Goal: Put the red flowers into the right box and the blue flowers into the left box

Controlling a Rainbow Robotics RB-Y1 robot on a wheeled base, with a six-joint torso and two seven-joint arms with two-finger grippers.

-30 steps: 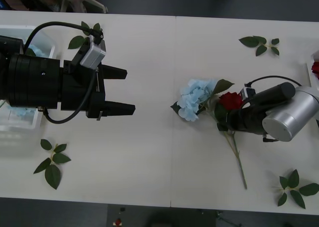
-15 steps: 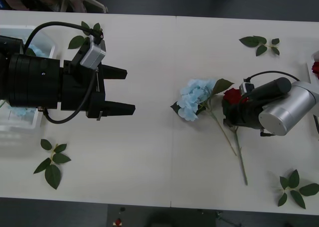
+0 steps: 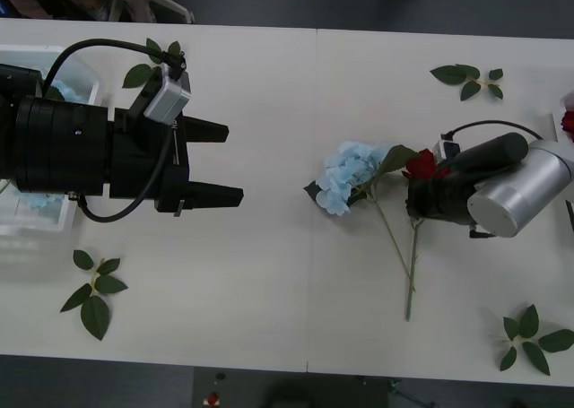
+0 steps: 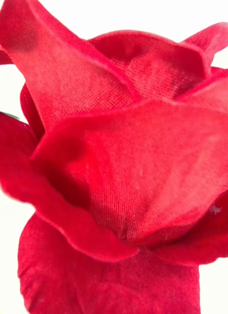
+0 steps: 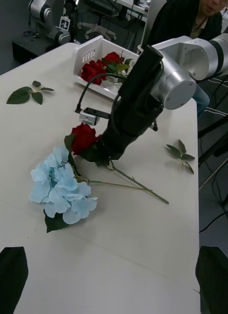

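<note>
The right claw [image 3: 421, 193] grips a red rose [image 3: 421, 164] beside a blue hydrangea [image 3: 345, 175] on the desk [image 3: 269, 282]; the left claw [image 3: 224, 163] hovers wide open, empty.

Deep-red rose [image 3: 420, 164], pale-blue hydrangea [image 3: 344, 175], white table [image 3: 269, 273].

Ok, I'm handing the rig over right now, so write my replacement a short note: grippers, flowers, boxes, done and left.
Right gripper: at the red rose at mid-table, grip not visible.
Left gripper: open, empty, above the table's left side.
Blue hydrangea lies on the table beside the rose, stems crossing.
Right box already holds red roses; left box holds blue flowers.
Left: rose to the right box, hydrangea to the left box.
</note>
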